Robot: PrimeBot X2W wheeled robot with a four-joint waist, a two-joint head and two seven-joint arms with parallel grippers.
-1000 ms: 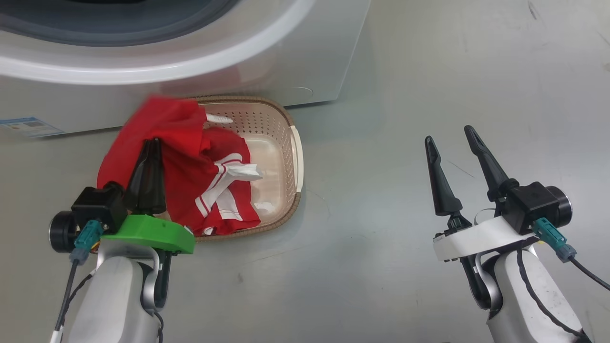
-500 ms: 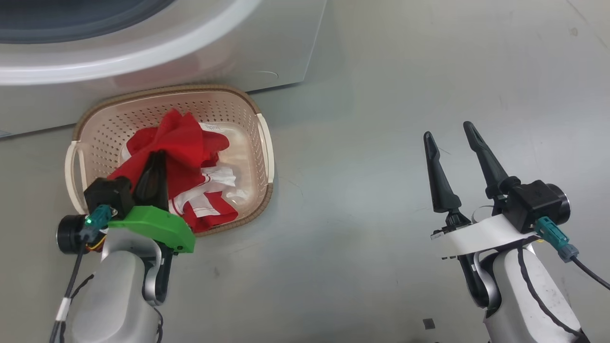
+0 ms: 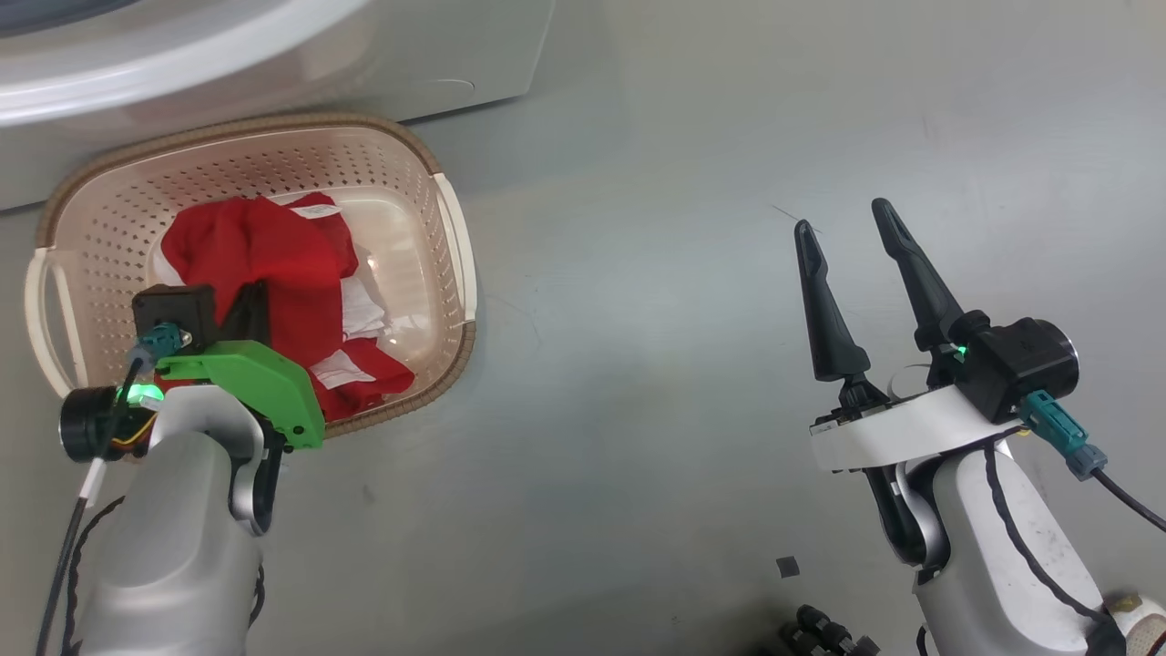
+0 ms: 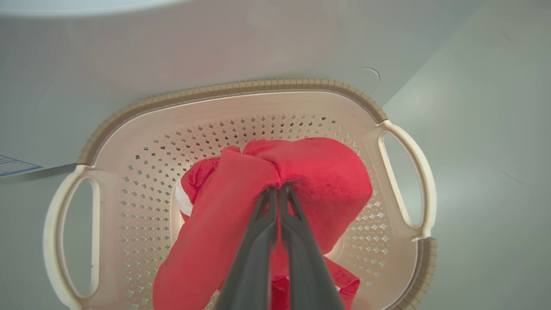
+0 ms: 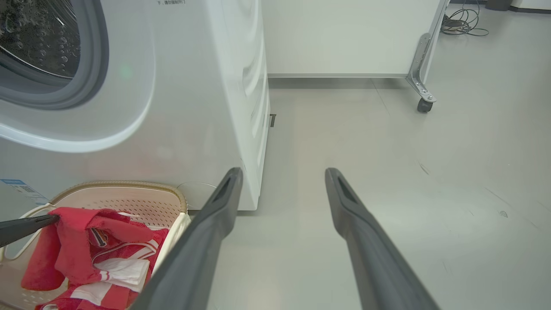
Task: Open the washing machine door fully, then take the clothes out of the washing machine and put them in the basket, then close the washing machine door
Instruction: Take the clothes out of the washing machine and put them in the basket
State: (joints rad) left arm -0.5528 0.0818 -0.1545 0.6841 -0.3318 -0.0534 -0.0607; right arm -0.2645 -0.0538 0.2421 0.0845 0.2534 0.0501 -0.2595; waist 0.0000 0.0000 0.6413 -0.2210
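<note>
The cream basket (image 3: 455, 237) stands on the floor against the front of the white washing machine (image 3: 273, 36). Red clothes (image 3: 264, 264) with white stripes lie inside it. My left gripper (image 4: 277, 188) is shut on a fold of the top red garment (image 4: 318, 172), held just above the basket's (image 4: 232, 88) middle. In the right wrist view the left fingers (image 5: 26, 228) pinch the clothes (image 5: 82, 241) from the left. My right gripper (image 3: 840, 217) stands open over bare floor to the right of the basket, holding nothing. The machine's drum opening (image 5: 38, 47) shows its grey seal. The washing machine door is out of view.
Grey floor (image 3: 638, 319) stretches to the right of the basket and machine. A white panel on a caster (image 5: 424, 105) stands behind, with cables (image 5: 467, 21) at the far back. Small dark objects (image 3: 820, 629) lie on the floor near the robot's base.
The head camera has shifted. My left gripper has come down with the red garment from over the basket's left rim into its middle. The right gripper is unchanged.
</note>
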